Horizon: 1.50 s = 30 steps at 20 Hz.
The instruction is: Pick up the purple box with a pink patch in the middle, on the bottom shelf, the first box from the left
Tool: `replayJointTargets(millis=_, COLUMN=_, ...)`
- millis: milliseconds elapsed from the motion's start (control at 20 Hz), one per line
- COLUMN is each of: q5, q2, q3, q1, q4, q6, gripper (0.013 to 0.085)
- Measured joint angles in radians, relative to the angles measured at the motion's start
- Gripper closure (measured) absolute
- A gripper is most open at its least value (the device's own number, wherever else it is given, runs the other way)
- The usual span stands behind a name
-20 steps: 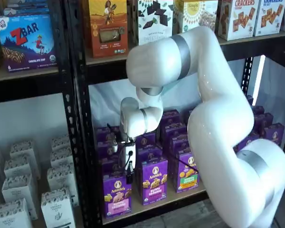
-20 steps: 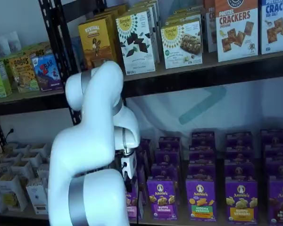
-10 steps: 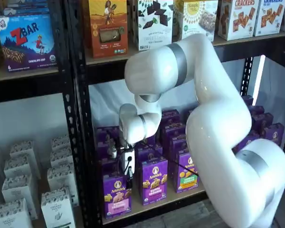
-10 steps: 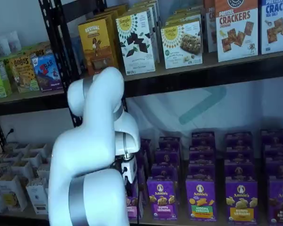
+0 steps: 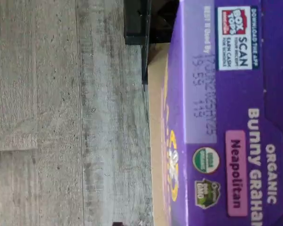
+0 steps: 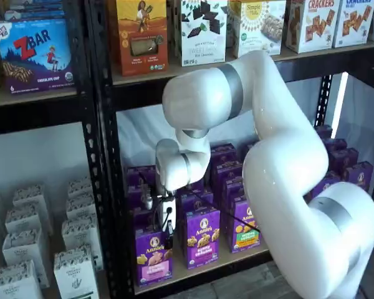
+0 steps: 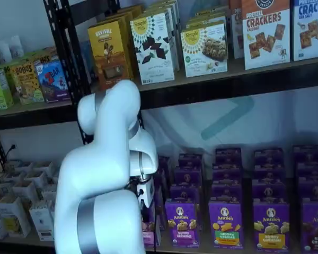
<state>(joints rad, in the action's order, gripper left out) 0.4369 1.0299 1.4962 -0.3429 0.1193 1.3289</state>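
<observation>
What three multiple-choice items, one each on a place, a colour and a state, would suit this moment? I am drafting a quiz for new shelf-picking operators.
1. Where does the hand hang?
A. Just above the purple box
B. Beside the cracker cartons
C. Over the white cartons

2. What colour is the patch behind "Neapolitan" on the box top?
A. Green
B. Pink
C. Orange

3. What is the purple box's state?
A. Lifted clear
B. Tipped over
C. Standing upright on the bottom shelf

Key: 1 A, a shelf view shows the black fingers right above that carton. 2 B, the wrist view shows a pink label. 3 C, its base sits on the board; whether the fingers grip it cannot be told.
</observation>
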Motion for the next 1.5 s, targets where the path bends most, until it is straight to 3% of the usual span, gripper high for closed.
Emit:
replayJointTargets(millis=250, q5=0.044, q2=0.02, q3=0.04, q1=-0.002, q4=-0.002, q6=-0.005, gripper=0.013)
replayJointTargets(millis=650, q5=0.065, q2=0.044, q3=0.077, q1=-0.006, q4=-0.018, q6=-0.024, gripper=0.037)
replayJointTargets(millis=1250, q5=0.07, q2=0.05, q3=0.087, q1=-0.006, q4=-0.028, q6=-0.034, gripper=0.037)
replayJointTargets(millis=1500, q5=0.078, q2=0.042, q3=0.08, q1=-0.003, q4=-0.024, q6=-0.027, gripper=0.053)
